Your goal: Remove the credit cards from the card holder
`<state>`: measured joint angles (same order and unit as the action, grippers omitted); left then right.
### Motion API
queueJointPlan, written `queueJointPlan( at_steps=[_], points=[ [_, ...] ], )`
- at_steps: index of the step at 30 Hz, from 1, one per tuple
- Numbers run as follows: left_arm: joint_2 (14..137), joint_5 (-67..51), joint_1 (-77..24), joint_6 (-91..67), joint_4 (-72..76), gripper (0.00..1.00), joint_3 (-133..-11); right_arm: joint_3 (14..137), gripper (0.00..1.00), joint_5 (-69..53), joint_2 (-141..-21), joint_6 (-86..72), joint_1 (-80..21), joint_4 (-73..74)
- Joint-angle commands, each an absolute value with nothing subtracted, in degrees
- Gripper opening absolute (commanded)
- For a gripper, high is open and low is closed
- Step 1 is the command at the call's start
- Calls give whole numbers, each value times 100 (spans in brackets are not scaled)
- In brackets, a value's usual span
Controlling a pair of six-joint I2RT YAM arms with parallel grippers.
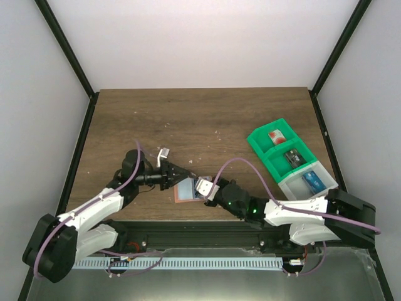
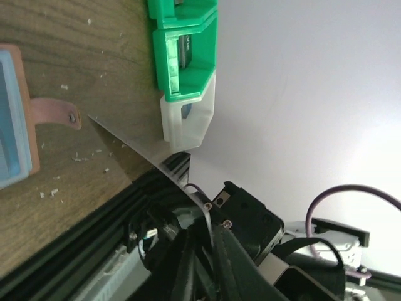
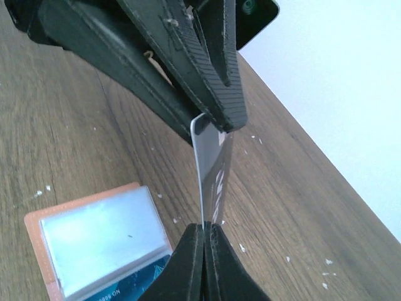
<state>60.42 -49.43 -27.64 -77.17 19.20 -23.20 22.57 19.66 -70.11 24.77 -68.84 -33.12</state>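
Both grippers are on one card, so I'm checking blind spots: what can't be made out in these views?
- held card: edge-on in right wrist view, glare in left wrist view; its print is unreadable.
- card holder: cut by frame edges in both wrist views, small in top view; cards left inside uncountable.
- green tray: tray cards too small to read in top view.

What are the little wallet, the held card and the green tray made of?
The card holder looks like faux leather: matte tan rim, glossy clear sleeve. The card seems thin stiff plastic, shiny. The green tray is likely moulded plastic, smooth sheen.
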Motion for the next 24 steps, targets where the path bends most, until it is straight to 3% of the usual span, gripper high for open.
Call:
queueJointPlan(
  at_steps=[1,2,6,10,19,24],
  points=[
    [6164,-5070,-2742,-7660,2215,5,-2276,2169,0,2243,-7084,3131,-7148,-3622],
    [6174,-5072,-2742,-7647,2241,0,-2271,2179,2,2356,-7111,3103,-7153,-3621],
    [6185,-5014,-2733,-7458,2183,0,-2263,2372,22,2473,-6946,2522,-7152,-3004],
    [6220,-5028,-2728,-7130,2260,0,-2160,2673,34,2165,-6486,1402,-7145,-1902],
    [6127,-4775,-2725,-6223,2539,0,-1818,3335,53,1217,-5376,-1066,-6615,-77],
    [5994,-4781,-2725,-5583,2661,0,-1727,3562,53,-611,-5270,-2088,-5262,482]
  ],
)
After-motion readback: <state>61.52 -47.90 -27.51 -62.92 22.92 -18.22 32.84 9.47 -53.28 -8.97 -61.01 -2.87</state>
